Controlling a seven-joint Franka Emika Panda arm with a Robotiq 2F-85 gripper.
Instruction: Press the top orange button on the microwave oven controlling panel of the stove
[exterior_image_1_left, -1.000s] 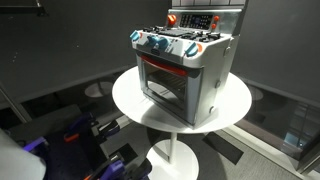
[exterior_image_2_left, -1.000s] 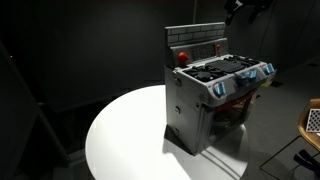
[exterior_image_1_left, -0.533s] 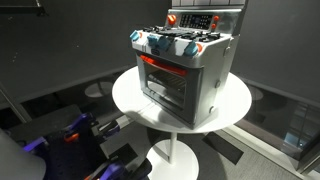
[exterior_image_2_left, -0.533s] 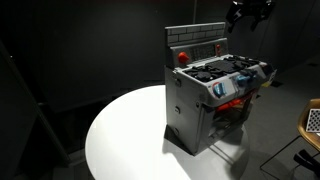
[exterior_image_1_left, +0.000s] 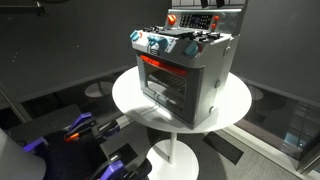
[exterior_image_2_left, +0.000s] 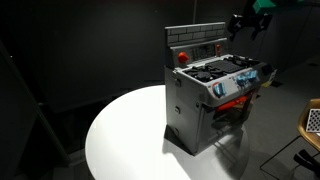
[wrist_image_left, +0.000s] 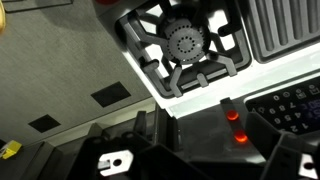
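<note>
Wrist view puts our spread claw (wrist_image_left: 218, 138) above the back panel (wrist_image_left: 285, 105) of the stove (wrist_image_left: 185, 45) on the white table (exterior_image_1_left: 125, 95), and we judge its small, stiff orange button (wrist_image_left: 240, 137) needs one fingertip's light push.

The tool (wrist_image_left: 220, 137) is matte black (one small white mark (wrist_image_left: 115, 160) on each finger).

Open air over the cooktop, a wall at the back!
The stove (exterior_image_2_left: 190, 110) sits toward the far edge of the round surface (exterior_image_2_left: 120, 135), and the camera-side half lies bare. The upright microwave oven controlling panel (exterior_image_2_left: 195, 38) blocks the rear, raised burner grates (wrist_image_left: 185, 45) ridge the top, and the end effector (exterior_image_2_left: 247, 22) hangs in free space beside the panel's top edge.
</note>
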